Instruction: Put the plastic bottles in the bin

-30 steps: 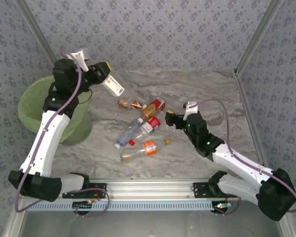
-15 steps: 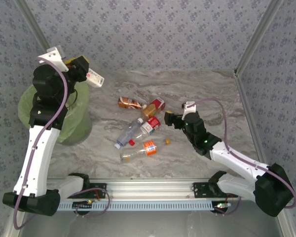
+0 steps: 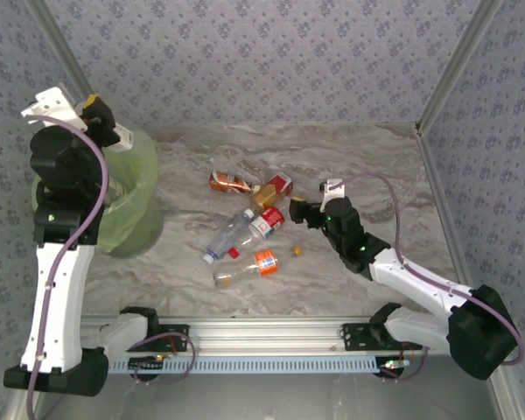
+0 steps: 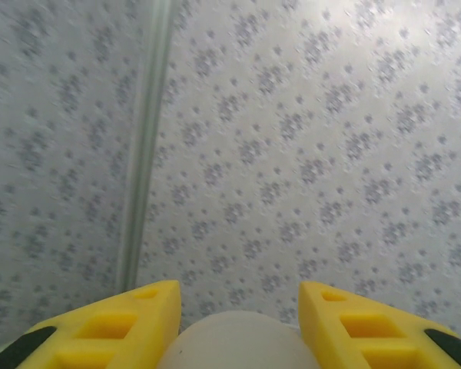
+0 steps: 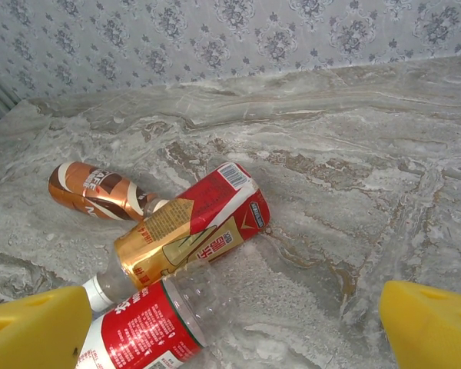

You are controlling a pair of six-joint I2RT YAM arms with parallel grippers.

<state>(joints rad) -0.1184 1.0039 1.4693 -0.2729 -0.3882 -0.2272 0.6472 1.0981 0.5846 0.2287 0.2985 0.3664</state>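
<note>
the marble table (image 3: 359, 157) has the round bin (image 3: 136, 219), lined with a light-green bag, at its left side; what lies inside cannot be made out. above the bin's far rim the left gripper (image 3: 101, 122) is clamped on a white bottle (image 4: 234, 342). five plastic bottles (image 3: 264, 220) lie loose mid-table, and the right gripper (image 3: 297, 212) is just beside them, spread wide and empty
</note>
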